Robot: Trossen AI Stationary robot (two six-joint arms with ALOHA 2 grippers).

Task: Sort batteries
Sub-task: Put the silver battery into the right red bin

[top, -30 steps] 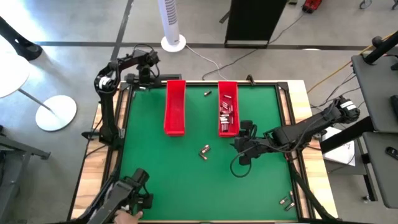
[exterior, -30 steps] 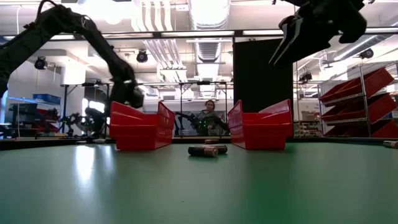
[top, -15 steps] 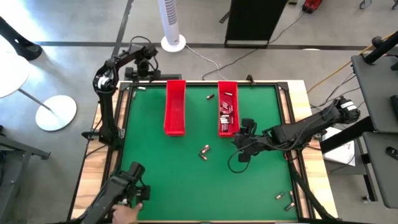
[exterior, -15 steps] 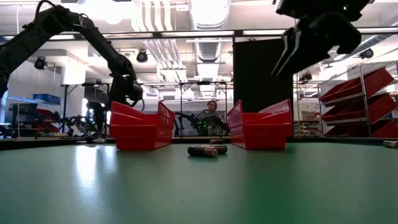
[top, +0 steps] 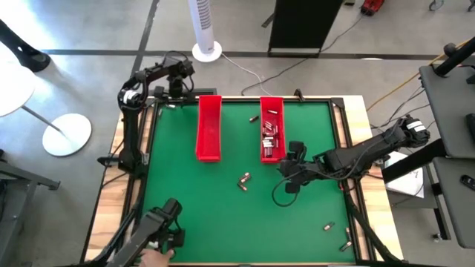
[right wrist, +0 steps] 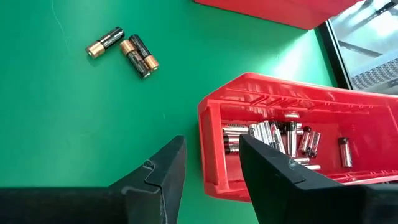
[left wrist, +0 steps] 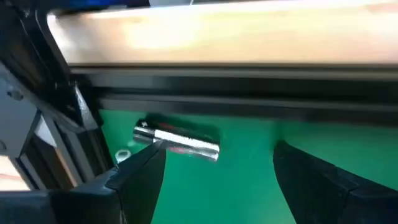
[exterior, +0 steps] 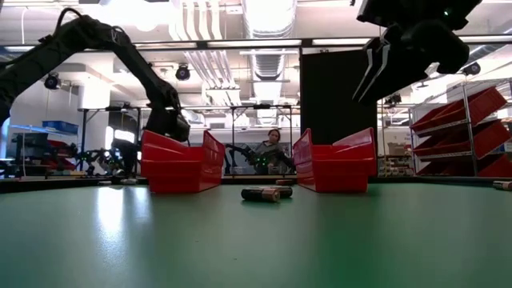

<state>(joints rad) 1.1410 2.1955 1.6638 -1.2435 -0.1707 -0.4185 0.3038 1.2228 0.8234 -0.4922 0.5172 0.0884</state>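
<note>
**Batteries partly binned, both tools empty**

The left tool [top: 169,97] hangs over the far left corner of the green worktop [top: 223,215], its fingers [left wrist: 138,180] spread wide and released. In the left wrist view one silvery battery [left wrist: 177,140] lies on the green just beyond them, close to the dark border rail, touched by neither finger.

The right tool [top: 288,159] hovers just beside the near end of the right red tray [top: 272,157], above the worktop. Its fingers [right wrist: 163,174] stand part-way apart with nothing between them.

A heap of batteries [right wrist: 278,138] lies inside that right tray. The left red tray [top: 209,127] stands well apart from it. Three dark, copper-ended batteries [top: 244,179] lie close together on the open green near the middle, in front of the trays. One loose battery [top: 254,118] lies between the trays near the far edge, and a few more [top: 343,239] lie near the right front corner.
</note>
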